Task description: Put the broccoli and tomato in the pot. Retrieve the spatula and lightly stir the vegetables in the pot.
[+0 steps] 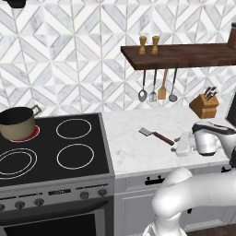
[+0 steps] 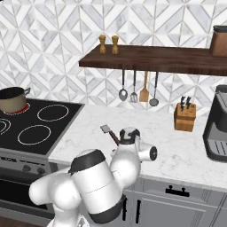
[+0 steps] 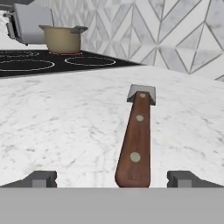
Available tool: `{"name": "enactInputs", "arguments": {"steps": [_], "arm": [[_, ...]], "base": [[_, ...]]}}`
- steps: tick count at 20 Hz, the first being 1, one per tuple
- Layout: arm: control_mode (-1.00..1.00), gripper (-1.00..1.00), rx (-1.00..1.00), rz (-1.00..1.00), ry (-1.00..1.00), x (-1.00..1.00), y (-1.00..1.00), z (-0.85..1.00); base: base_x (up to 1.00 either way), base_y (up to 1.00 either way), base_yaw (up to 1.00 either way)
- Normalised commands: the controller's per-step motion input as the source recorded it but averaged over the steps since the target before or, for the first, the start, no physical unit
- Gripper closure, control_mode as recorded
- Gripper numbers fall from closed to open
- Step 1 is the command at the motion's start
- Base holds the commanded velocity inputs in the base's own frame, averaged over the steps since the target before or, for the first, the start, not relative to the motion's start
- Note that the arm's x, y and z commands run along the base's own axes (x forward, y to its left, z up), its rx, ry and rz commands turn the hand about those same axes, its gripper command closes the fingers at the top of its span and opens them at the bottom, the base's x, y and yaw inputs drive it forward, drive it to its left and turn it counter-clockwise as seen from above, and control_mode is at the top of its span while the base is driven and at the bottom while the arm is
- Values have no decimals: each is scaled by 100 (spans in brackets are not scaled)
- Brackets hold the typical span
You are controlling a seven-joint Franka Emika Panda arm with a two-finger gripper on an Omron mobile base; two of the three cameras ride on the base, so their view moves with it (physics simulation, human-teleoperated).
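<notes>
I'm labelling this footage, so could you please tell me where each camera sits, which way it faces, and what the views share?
Left base view: behind the arm's left, facing stove, pot, counter; white arm at lower right.
Right base view: behind the arm's right, facing counter and shelf; arm at lower left.
Hand view: low over the counter, looking along the spatula towards the pot; open gripper at the bottom.
All three share spatula and pot.

The pot (image 1: pixel 17 123) sits on the far left burner of the stove (image 1: pixel 55 152). To the stove's right runs the surface (image 1: pixel 133 152), with the spatula (image 1: pixel 156 135) lying flat on it. The gripper (image 3: pixel 112 179) hangs low at the spatula's handle end. Behind, ladles (image 1: pixel 143 94) hang under a shelf (image 1: pixel 184 55). A knife block (image 1: pixel 204 105) stands farther right, by the wall.
</notes>
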Motion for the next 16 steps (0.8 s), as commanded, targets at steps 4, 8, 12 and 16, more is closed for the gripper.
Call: {"name": "enactInputs", "arguments": {"steps": [4, 8, 12, 16], "arm": [[-100, -100, 0, 0, 0, 19, 14, 0], [-100, -100, 1, 0, 0, 38, 4, 0], [-100, -100, 0, 0, 0, 36, 0, -11], [-100, -100, 0, 0, 1, 18, 0, -42]], "base": [[0, 0, 0], [0, 0, 0], [0, 0, 0], [0, 0, 0]]}}
